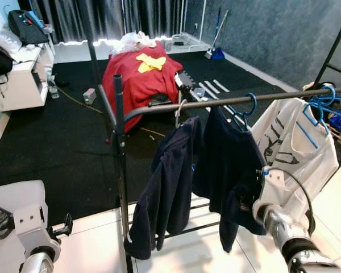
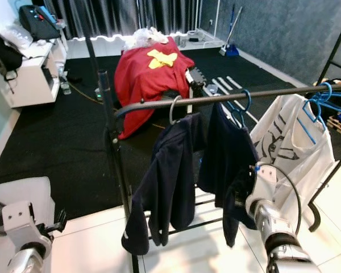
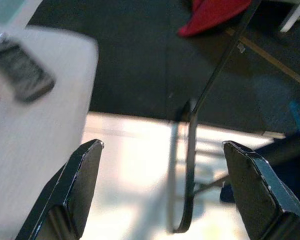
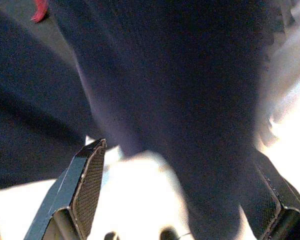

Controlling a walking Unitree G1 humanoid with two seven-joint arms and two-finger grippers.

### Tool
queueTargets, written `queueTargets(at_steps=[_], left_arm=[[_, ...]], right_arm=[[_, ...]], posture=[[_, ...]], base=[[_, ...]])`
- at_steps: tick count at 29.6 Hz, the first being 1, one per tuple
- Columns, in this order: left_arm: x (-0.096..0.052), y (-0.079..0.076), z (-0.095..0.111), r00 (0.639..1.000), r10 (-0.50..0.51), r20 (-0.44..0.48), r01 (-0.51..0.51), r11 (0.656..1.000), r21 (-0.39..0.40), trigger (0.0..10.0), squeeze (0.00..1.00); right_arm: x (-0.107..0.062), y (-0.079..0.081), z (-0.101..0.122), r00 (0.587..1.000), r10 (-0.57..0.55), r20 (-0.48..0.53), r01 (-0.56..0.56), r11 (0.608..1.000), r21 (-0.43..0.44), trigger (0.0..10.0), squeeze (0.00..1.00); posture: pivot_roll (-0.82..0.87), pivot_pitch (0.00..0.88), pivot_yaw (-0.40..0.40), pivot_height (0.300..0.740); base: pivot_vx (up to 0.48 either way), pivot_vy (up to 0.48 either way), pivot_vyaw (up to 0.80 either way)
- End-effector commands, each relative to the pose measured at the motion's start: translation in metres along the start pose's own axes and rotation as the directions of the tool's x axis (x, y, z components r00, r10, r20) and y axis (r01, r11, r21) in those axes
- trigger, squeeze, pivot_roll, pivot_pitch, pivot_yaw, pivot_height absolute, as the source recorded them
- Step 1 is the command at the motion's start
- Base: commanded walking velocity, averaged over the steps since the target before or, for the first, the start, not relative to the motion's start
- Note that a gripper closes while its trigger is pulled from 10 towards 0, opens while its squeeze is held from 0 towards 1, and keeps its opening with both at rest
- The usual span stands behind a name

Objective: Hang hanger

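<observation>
Just beyond the gaping right gripper (image 4: 180,200), navy garment (image 4: 190,100) on blue hanger (image 1: 247,111)

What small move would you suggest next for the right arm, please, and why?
Probably draw the right gripper back from the dark garment. Its blue hanger already hooks over the rail, and the open gripper holds nothing, with the cloth just ahead.

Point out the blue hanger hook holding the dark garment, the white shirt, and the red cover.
blue hanger hook (image 1: 251,102), left eye view, on its curve over the rail.
white shirt (image 1: 298,148), left eye view, on its front.
red cover (image 2: 145,77), right eye view, on its upper drape.
</observation>
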State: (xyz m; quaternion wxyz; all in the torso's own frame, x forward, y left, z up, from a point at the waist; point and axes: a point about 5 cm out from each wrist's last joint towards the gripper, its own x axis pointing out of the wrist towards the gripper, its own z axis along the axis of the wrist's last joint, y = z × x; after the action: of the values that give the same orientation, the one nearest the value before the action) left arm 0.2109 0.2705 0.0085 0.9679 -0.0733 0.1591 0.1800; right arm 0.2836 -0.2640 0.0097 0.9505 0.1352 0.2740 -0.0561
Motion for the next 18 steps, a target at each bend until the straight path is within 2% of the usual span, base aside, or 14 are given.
queueTargets(at_steps=[1,2,7,11,13,18], left_arm=[[-0.002,-0.003,-0.004,1.0,-0.011,-0.019,0.011,1.0,0.018,10.0,0.0],[-0.003,-0.004,-0.005,1.0,-0.02,-0.023,0.021,0.999,0.029,10.0,0.0],[-0.003,-0.007,-0.007,0.997,-0.059,-0.047,0.061,0.997,0.047,10.0,0.0],[-0.002,-0.008,-0.007,0.996,-0.065,-0.068,0.069,0.996,0.058,10.0,0.0],[-0.002,-0.009,-0.007,0.995,-0.07,-0.068,0.074,0.996,0.05,10.0,0.0],[-0.002,-0.01,-0.007,0.995,-0.073,-0.068,0.076,0.996,0.046,10.0,0.0]], right_arm=[[-0.004,-0.007,-0.005,1.0,0.014,0.021,-0.015,0.999,0.05,10.0,0.0],[-0.005,-0.009,-0.006,0.999,0.023,0.037,-0.026,0.997,0.068,10.0,0.0],[-0.009,-0.013,-0.009,0.997,0.055,0.062,-0.062,0.991,0.118,10.0,0.0],[-0.006,-0.005,-0.008,0.995,0.067,0.072,-0.076,0.989,0.127,10.0,0.0],[-0.001,0.009,-0.009,0.994,0.08,0.077,-0.089,0.988,0.126,10.0,0.0],[0.001,0.014,-0.009,0.993,0.086,0.081,-0.096,0.987,0.126,10.0,0.0]], posture=[[-0.07,0.046,-0.051,0.736],[-0.07,0.046,-0.05,0.736],[-0.08,0.046,-0.042,0.736],[-0.08,0.047,-0.036,0.736],[-0.08,0.048,-0.035,0.736],[-0.08,0.047,-0.035,0.736]], base=[[-0.48,0.0,0.0],[-0.48,0.0,0.0],[0.0,0.0,0.0],[0.0,-0.476,0.0],[0.0,-0.471,0.0],[0.0,-0.469,0.0]])
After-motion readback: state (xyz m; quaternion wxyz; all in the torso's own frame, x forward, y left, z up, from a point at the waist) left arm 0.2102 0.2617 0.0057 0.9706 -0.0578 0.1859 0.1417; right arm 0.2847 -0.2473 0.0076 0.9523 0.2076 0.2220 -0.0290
